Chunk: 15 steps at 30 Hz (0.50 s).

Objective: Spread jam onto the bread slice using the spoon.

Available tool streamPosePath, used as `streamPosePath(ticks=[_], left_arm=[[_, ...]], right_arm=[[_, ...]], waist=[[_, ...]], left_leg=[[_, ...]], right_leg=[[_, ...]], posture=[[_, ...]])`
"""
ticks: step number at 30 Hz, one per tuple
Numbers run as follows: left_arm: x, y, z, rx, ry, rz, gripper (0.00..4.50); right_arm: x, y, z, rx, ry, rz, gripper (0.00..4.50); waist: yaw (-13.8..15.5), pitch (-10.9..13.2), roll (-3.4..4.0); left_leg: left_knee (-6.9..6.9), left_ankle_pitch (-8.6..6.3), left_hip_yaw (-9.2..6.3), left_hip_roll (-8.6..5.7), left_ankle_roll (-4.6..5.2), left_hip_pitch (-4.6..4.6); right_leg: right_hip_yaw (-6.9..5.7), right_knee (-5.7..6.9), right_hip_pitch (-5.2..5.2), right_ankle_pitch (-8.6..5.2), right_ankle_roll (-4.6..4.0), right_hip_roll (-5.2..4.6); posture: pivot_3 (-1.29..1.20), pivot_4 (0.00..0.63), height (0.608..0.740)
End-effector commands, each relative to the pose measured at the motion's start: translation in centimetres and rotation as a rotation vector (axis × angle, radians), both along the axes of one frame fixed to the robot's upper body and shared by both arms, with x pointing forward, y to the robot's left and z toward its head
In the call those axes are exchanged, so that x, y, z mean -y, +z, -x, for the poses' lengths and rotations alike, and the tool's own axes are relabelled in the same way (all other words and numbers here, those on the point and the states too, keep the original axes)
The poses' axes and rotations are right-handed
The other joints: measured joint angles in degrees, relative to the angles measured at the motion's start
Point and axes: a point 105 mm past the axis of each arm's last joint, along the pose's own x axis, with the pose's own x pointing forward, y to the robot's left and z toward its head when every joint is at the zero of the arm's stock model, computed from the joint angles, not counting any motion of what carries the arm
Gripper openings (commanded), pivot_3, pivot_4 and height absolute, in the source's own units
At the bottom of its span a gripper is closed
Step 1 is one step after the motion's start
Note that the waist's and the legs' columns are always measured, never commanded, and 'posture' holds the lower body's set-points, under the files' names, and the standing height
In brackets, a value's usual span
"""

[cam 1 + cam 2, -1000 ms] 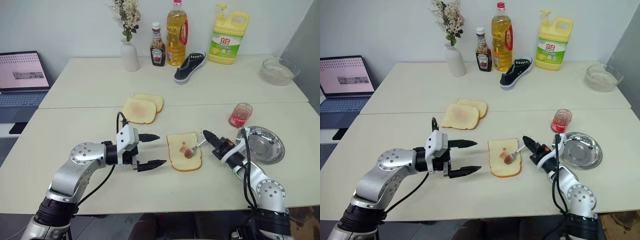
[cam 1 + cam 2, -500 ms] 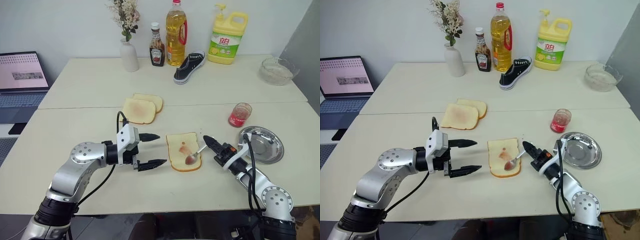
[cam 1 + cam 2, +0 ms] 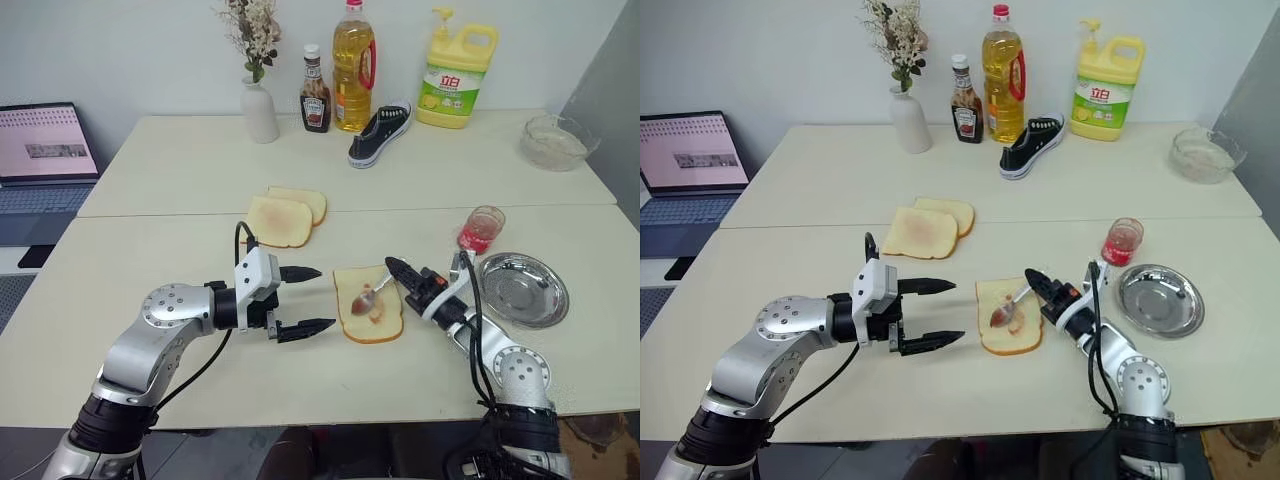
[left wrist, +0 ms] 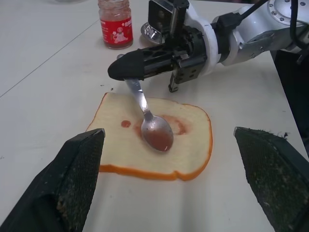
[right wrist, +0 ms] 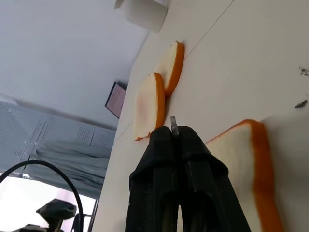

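Note:
The bread slice [image 3: 387, 318] lies flat on the table in front of me, with a reddish-brown smear of jam [image 4: 179, 126] on its pale face. My right gripper [image 3: 393, 268] reaches in from the slice's right edge, shut on the handle of the spoon [image 4: 155, 133]. The spoon's red-tinged bowl rests on the middle of the slice. My left gripper [image 3: 322, 298] hovers just left of the slice, open and holding nothing. A small clear cup of red jam [image 3: 481, 230] stands behind and to the right of the slice.
A round steel dish [image 3: 525, 290] sits right of my right arm. Two toastier slices [image 3: 285, 215] lie behind the bread. Along the back stand a vase [image 3: 259, 110], sauce bottle [image 3: 315, 103], oil bottle [image 3: 353, 65], shoe [image 3: 380, 133], detergent jug [image 3: 456, 82] and glass bowl [image 3: 553, 142].
My right gripper has moved left with the spoon, dragging its bowl from the slice's near right part to the middle. The left arm has stayed still.

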Motion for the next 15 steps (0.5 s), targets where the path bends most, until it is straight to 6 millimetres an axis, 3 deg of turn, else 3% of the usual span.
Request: streamPosePath(ticks=[1,9,15], left_arm=[[0.4,1.1,0.3,0.042,-0.014,0.013,4.50],[0.6,1.2,0.2,0.044,-0.013,0.017,4.50],[0.5,1.1,0.2,0.044,-0.017,0.015,4.50]], right_arm=[[0.7,0.6,-1.1,0.039,-0.041,0.013,0.03],[2.6,0.3,-3.3,0.028,-0.172,0.058,0.03],[3.5,0.0,-3.9,0.016,-0.223,0.069,0.03]], waist=[[-0.02,0.00,0.00],[0.00,0.00,-0.01],[0.08,-0.01,-0.01]], left_leg=[[0.00,0.00,0.01,0.00,0.00,0.01],[0.05,0.00,0.02,-0.02,0.00,0.02],[0.06,0.00,0.01,-0.03,0.00,0.03]], right_leg=[[0.01,0.01,0.00,0.00,0.00,0.00],[0.02,0.01,0.02,0.03,-0.02,0.00],[0.01,0.01,0.04,0.04,-0.03,0.00]], posture=[[0.00,0.150,0.740],[0.00,0.150,0.740],[0.00,0.150,0.740]])
